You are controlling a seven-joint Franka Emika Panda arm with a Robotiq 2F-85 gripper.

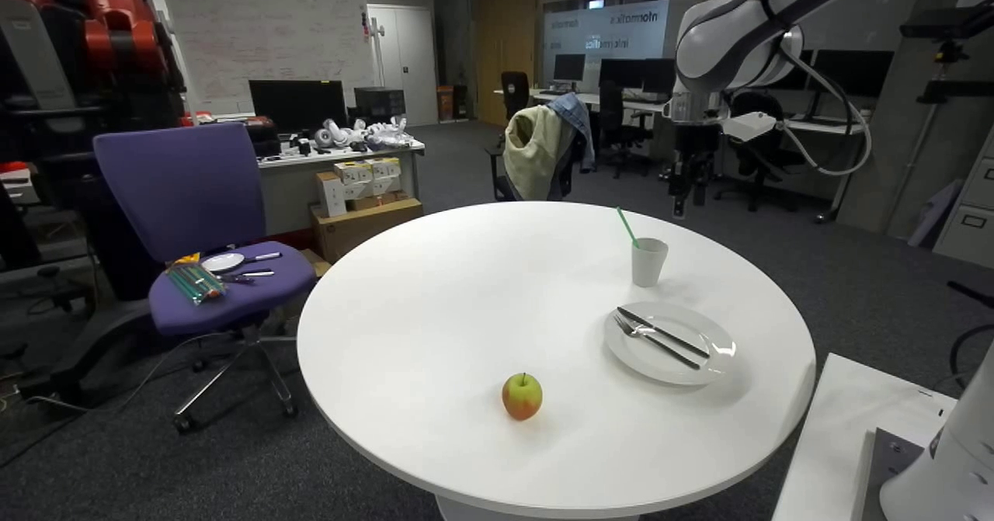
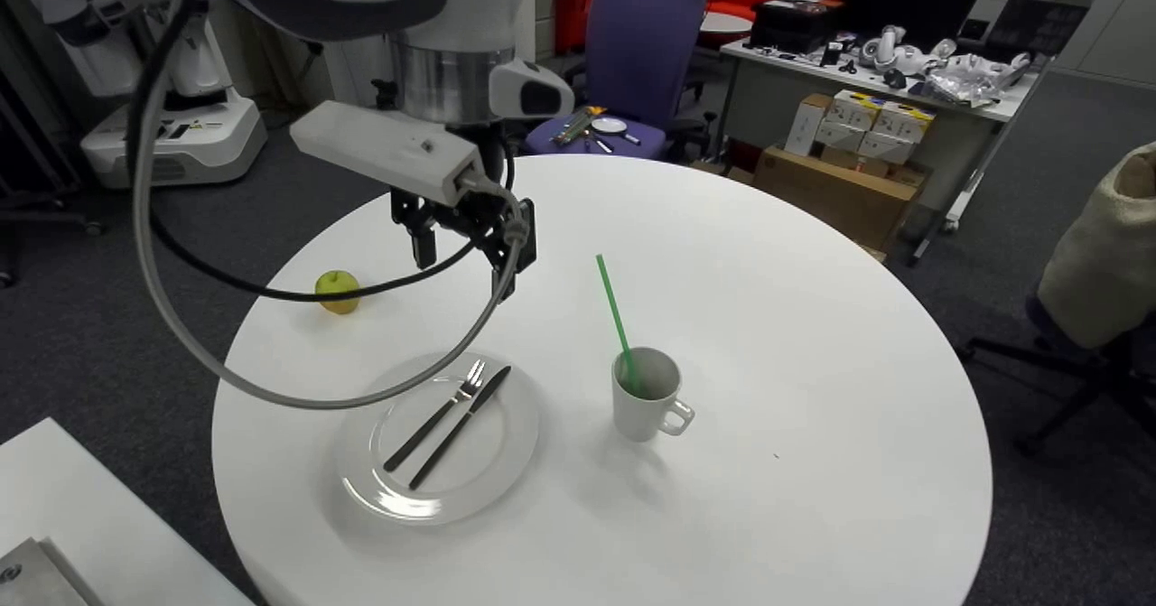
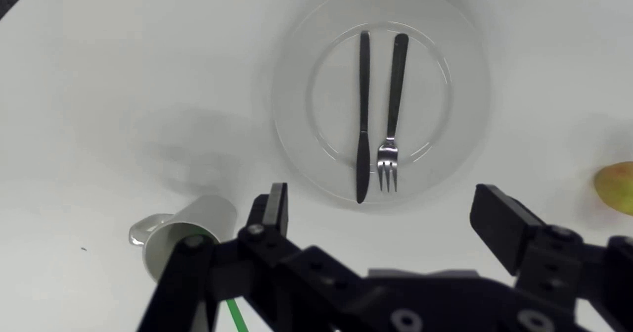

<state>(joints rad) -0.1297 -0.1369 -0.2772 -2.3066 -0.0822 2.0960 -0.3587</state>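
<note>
My gripper is open above the round white table, with nothing held between its black fingers. Below it in the wrist view lies a white plate, bearing a dark-handled knife and a fork side by side. Beside the left finger is a white mug, partly hidden by the gripper; a green straw leans out of it. A yellow-green and red apple sits on the table, cut off at the right edge of the wrist view. In both exterior views the gripper hangs clear of everything.
A purple chair with a bag and utensils on its seat stands beyond the table. A chair draped with jackets is behind it. The robot's white base table adjoins. A grey cable loops from the arm.
</note>
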